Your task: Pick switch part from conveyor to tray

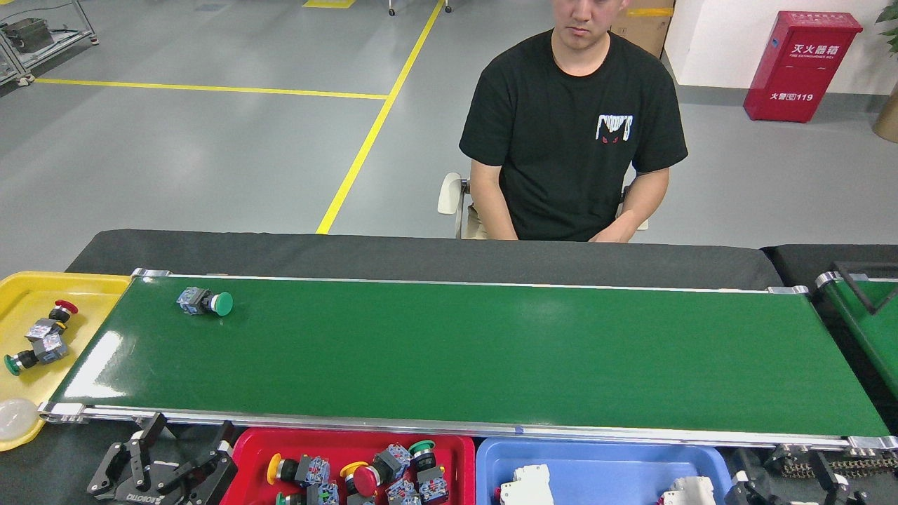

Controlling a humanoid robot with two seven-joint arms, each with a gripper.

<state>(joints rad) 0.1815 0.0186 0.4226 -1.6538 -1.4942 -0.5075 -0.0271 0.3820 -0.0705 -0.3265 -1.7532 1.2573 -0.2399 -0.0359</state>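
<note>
1. Grey workshop floor point(210, 154) fills the upper half of the frame, marked with yellow lines; a red cabinet point(802, 64) stands at upper right.
2. Person in a black T-shirt point(572, 133) sits at upper centre, behind the far edge of the black-covered tabletop point(421, 256).
3. Conveyor point(491, 351), dark green with silver rails, runs across the middle of the frame from left to right. A second green belt point(866, 330) shows in part at the right edge.
4. Switch part point(203, 301), grey-blue body with a green round cap, lies on its side on the conveyor at its upper left, near the far rail, cap pointing right. Nothing touches it.
5. Yellow tray point(28, 294) sits at the left edge, just beside the conveyor's left end; two switch parts lie in it, one red-capped, one green-capped.
6. Red tray point(351, 442), lower centre, just below the near rail, holds a heap of switch parts with red, yellow and green caps.
7. Blue tray point(603, 456), to the right of the red one, holds white parts.
8. Left hand point(182, 438), lower left, sits below the near rail just left of the red tray; fingers spread wide, nothing between them.
9. Right hand point(786, 466), lower right corner, is mostly cut off by the frame edge; its fingers are spread open.
</note>
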